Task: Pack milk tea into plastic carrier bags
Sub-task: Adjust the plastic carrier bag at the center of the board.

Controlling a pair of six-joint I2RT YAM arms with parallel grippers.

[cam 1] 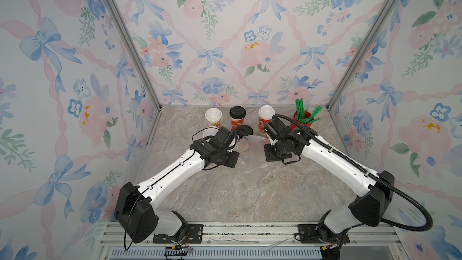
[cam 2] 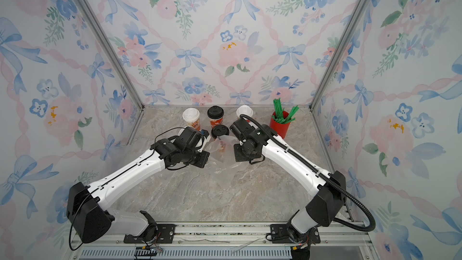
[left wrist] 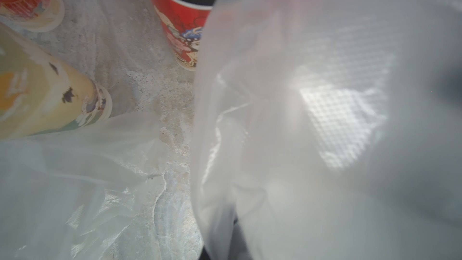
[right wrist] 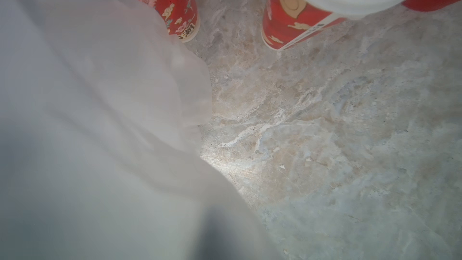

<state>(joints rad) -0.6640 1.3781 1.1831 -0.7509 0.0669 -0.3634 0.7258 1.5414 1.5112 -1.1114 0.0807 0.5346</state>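
Little packed yet, by the look of it: pinches one plastic carrier bag point(cam 1: 251, 146), held up over the tabletop point(cam 1: 225, 196), with left claw point(cam 1: 233, 135) and right claw point(cam 1: 265, 128) both pressed together on its film, and leaves the milk tea point(cam 1: 237, 118) standing beside and behind it, none plainly inside.

Table point(cam 1: 250, 196) is a marble-look slab. A crumpled clear bag point(cam 1: 251, 147) sits between the left gripper point(cam 1: 235, 138) and right gripper point(cam 1: 265, 131). Just past them there's a black-lid cup point(cam 1: 245, 131). Farther back is a row: cream cup point(cam 1: 213, 122), red cup point(cam 1: 237, 122), white-lid cup point(cam 1: 265, 116), and a straw cup point(cam 1: 301, 122) out by the right gripper.
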